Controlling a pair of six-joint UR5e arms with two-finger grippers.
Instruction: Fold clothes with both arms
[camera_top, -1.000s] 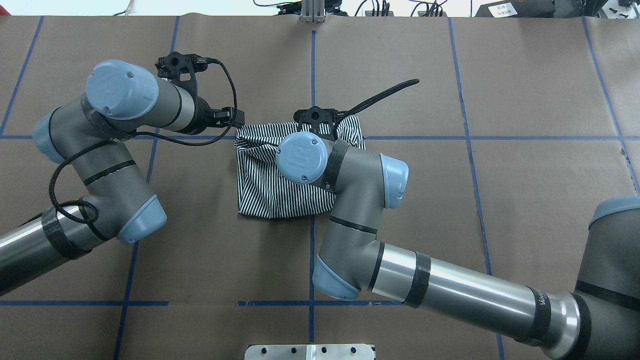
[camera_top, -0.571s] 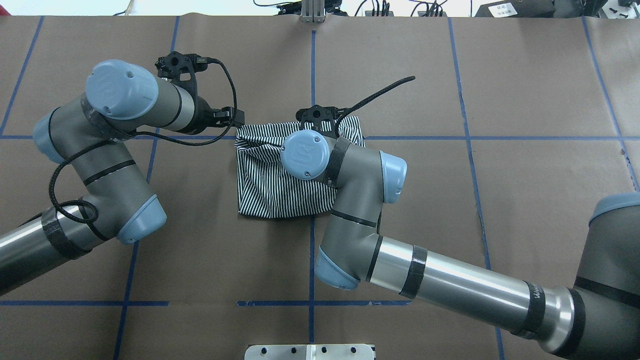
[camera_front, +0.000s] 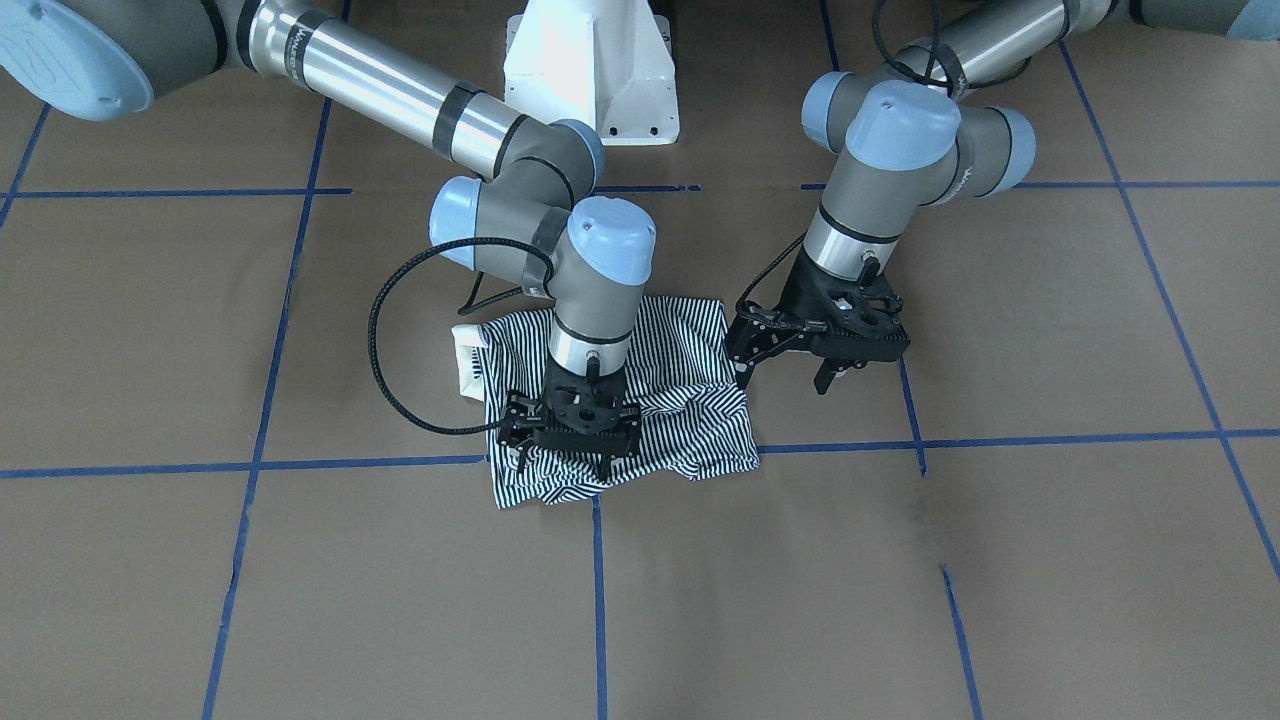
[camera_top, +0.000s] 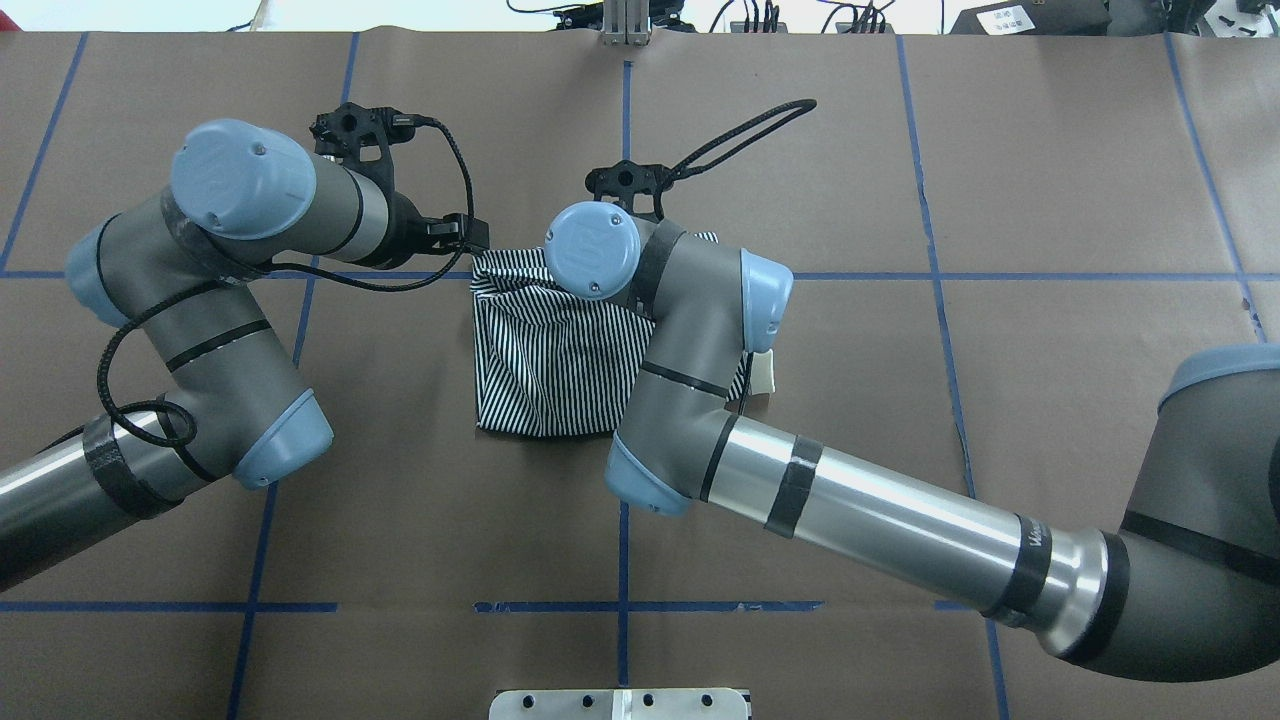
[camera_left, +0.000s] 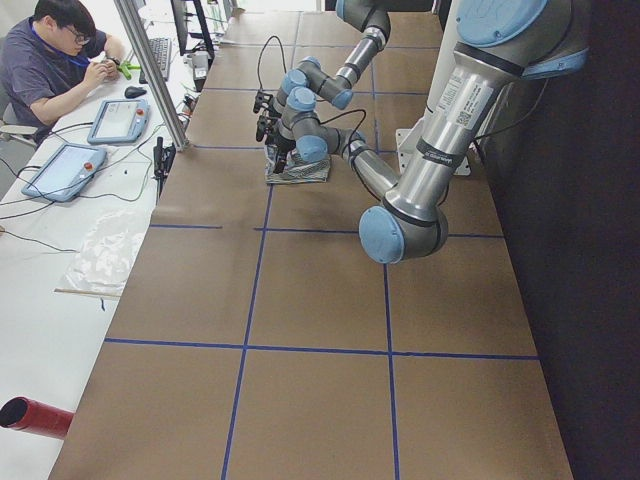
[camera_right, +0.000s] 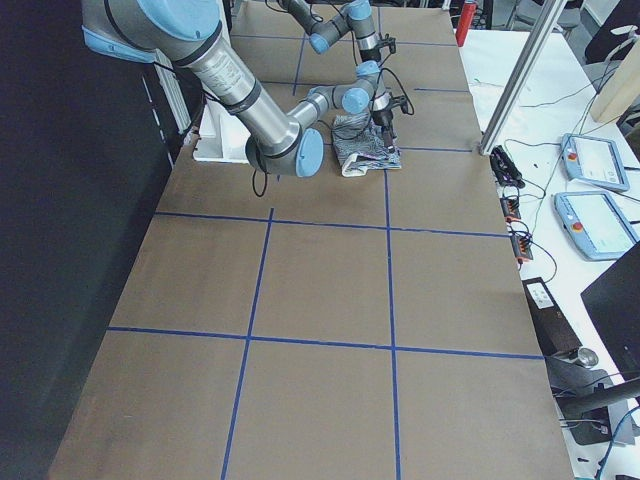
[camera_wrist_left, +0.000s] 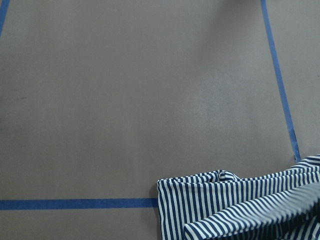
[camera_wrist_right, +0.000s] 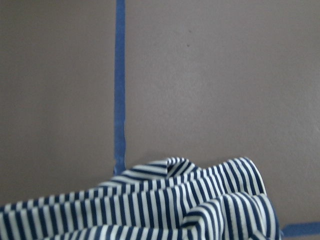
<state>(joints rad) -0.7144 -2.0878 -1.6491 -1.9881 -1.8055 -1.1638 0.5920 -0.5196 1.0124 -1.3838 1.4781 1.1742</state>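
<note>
The striped polo shirt (camera_front: 680, 400) lies bunched in a rough square at the table's middle; it also shows in the overhead view (camera_top: 550, 360). Its cream collar (camera_top: 762, 375) sticks out at one side. My right gripper (camera_front: 562, 462) points down onto the shirt's far edge, its fingers spread and held just above the cloth; in the overhead view its own wrist hides it. My left gripper (camera_front: 785, 378) is open and empty, just beside the shirt's far left corner (camera_top: 480, 262). Both wrist views show rumpled stripes (camera_wrist_left: 240, 205) (camera_wrist_right: 150, 205) at the bottom, no fingers.
Brown paper with blue tape lines (camera_top: 625, 130) covers the table. The white pedestal base (camera_front: 590, 70) stands at the robot's side. A seated operator (camera_left: 50, 50) and tablets (camera_left: 65, 165) are on a side table; a red cylinder (camera_left: 35, 415) lies there too.
My right arm has swung forward and to the left over the shirt, uncovering the cream collar. Its cable now loops upward. The left arm has not moved.
</note>
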